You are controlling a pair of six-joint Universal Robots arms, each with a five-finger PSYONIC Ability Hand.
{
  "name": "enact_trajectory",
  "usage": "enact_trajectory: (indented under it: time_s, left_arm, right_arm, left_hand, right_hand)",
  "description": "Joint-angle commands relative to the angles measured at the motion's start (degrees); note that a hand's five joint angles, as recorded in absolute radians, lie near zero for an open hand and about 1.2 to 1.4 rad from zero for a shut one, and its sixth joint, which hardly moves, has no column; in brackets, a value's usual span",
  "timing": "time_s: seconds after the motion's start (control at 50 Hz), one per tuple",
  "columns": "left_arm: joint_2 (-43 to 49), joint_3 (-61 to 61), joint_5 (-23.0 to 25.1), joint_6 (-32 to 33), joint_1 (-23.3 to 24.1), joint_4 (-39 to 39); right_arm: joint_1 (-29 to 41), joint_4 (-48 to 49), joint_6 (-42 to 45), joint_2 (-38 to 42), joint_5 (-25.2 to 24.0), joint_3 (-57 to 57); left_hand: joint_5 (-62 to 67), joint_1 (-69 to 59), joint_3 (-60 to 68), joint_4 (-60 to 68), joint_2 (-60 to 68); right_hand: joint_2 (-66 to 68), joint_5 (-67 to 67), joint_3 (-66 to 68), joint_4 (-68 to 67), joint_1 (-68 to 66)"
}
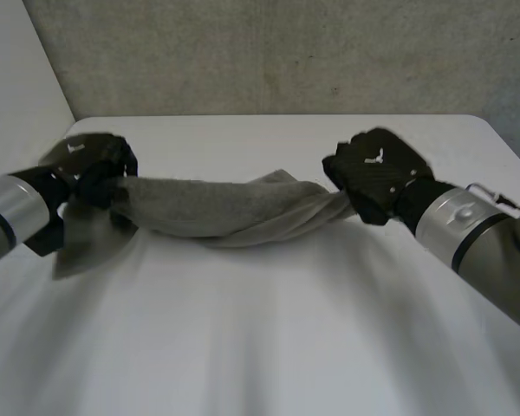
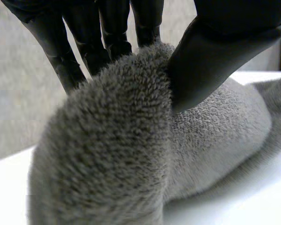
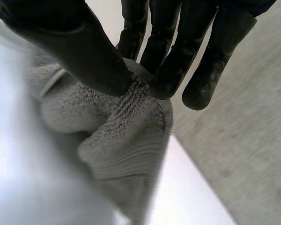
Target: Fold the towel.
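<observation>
Two black robot hands hold a grey towel (image 1: 234, 212) stretched between them over a white table (image 1: 269, 338).

The left hand (image 1: 91, 169) pinches one end between thumb and fingers; the right hand (image 1: 377, 173) pinches the other end, the middle sagging.

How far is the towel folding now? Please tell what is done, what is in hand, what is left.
Done: the left hand and the right hand each pinch one end of the towel between thumb and fingers. In hand: the towel hangs bunched between them, sagging toward the table. Left: no neat fold shows, so folding it over, laying it flat and releasing remain.
</observation>
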State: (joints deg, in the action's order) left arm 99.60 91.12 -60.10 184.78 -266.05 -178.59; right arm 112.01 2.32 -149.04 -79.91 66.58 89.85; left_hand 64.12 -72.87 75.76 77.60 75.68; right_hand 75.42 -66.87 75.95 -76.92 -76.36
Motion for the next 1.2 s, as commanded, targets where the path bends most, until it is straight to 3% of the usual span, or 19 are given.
enact_trajectory:
  time_s: [0.02, 0.24, 0.36, 0.42, 0.46, 0.52, 0.56, 0.6, 0.68, 0.78, 0.9, 0.98, 1.04, 1.16, 1.2]
  left_arm:
    - [-3.45, 1.07, 1.91, -3.28, -0.08, 0.52]
    - [-0.20, 1.95, 1.91, -3.20, -0.08, 0.09]
    - [8.91, -10.13, 0.42, -3.37, 0.71, -2.20]
    - [14.19, -22.07, -0.63, -3.02, 1.85, -2.46]
    - [16.33, -29.07, -1.60, -2.84, 3.00, -2.55]
    - [18.69, -42.63, -4.75, -2.93, 5.01, -2.38]
    - [18.79, -47.97, -6.52, -3.28, 5.72, -2.64]
    - [18.70, -55.84, -9.67, -4.42, 6.60, -3.16]
    - [18.00, -58.34, -10.83, -6.10, 7.57, -4.66]
    - [16.59, -52.89, -10.65, -7.50, 8.01, -5.89]
    - [15.71, -34.22, -9.60, -6.89, 6.69, -7.38]
    - [15.88, -19.10, -6.27, -6.54, 5.81, -11.85]
    - [16.33, -14.48, -4.68, -6.10, 5.55, -13.80]
    - [17.20, -0.51, -0.02, -0.12, 5.55, -21.01]
    - [17.21, 3.08, 0.33, 4.78, 5.55, -21.97]
  right_arm:
    - [0.57, -0.30, 0.42, -2.71, 0.66, 0.50]
    - [-0.04, -0.13, 0.51, -2.01, 1.01, -1.51]
    - [0.58, 0.22, 0.60, 4.94, 2.15, -8.99]
    - [1.46, 0.31, 0.77, 11.53, 5.49, -19.36]
    - [4.25, 0.14, 1.21, 16.43, 11.44, -32.13]
    - [5.76, 0.14, 1.39, 17.77, 14.63, -38.17]
    - [7.08, 1.27, 0.42, 18.29, 19.80, -47.45]
    - [7.34, 2.41, -0.01, 18.21, 21.39, -50.27]
    - [7.61, 4.80, -1.51, 17.42, 22.02, -52.15]
    - [8.40, 1.12, -1.51, 16.27, 20.53, -48.21]
    - [8.40, -5.58, 1.48, 17.42, 16.13, -39.93]
    - [7.78, -8.47, 9.27, 19.00, 13.15, -27.23]
    - [7.35, -8.21, 15.51, 19.26, 12.79, -18.97]
    - [6.20, -5.85, 20.20, 18.83, 12.70, -7.96]
    - [5.77, -5.06, 20.20, 18.30, 12.70, -6.63]
  left_hand:
    - [5.88, -7.13, 4.24, 2.40, 4.32]
    - [5.88, -7.13, 4.24, 2.40, 4.32]
    - [5.88, -7.13, 4.24, 2.40, 4.32]
    - [5.88, -7.13, 4.24, 2.40, 4.32]
    - [5.88, -7.13, 4.24, 2.40, 4.32]
    - [5.88, -7.13, 4.24, 2.40, 4.32]
    - [5.88, -7.13, 4.24, 2.40, 4.32]
    - [5.88, -7.13, 4.24, 2.40, 4.32]
    - [5.88, -7.13, 4.24, 2.40, 4.32]
    - [5.88, -7.13, 4.24, 2.40, 4.32]
    - [5.88, -7.13, 4.24, 2.40, 4.32]
    - [5.88, -7.13, 4.24, 2.40, 4.32]
    - [5.88, -7.13, 4.24, 2.40, 4.32]
    - [5.88, -7.13, 4.24, 2.40, 4.32]
    - [5.88, -7.13, 4.24, 2.40, 4.32]
  right_hand:
    - [4.58, -3.13, 4.05, -3.08, -3.64]
    - [4.58, -3.13, 4.05, -3.08, -3.64]
    - [4.58, -3.13, 4.05, -3.08, -3.64]
    - [4.58, -3.13, 4.05, -3.08, -3.64]
    - [4.58, -3.13, 4.05, -3.08, -3.64]
    - [4.58, -3.13, 4.05, -3.08, -3.64]
    - [4.58, -3.13, 4.05, -3.08, -3.64]
    - [4.58, -3.13, 4.05, -3.08, -3.64]
    - [4.58, -3.13, 4.05, -3.08, -3.64]
    - [4.58, -3.13, 4.05, -3.08, -3.64]
    - [4.58, -3.13, 4.05, -3.08, -3.64]
    - [4.58, -3.13, 4.05, -3.08, -3.64]
    - [4.58, -3.13, 4.05, -3.08, -3.64]
    - [4.58, -3.13, 4.05, -3.08, -3.64]
    - [4.58, -3.13, 4.05, -3.08, -3.64]
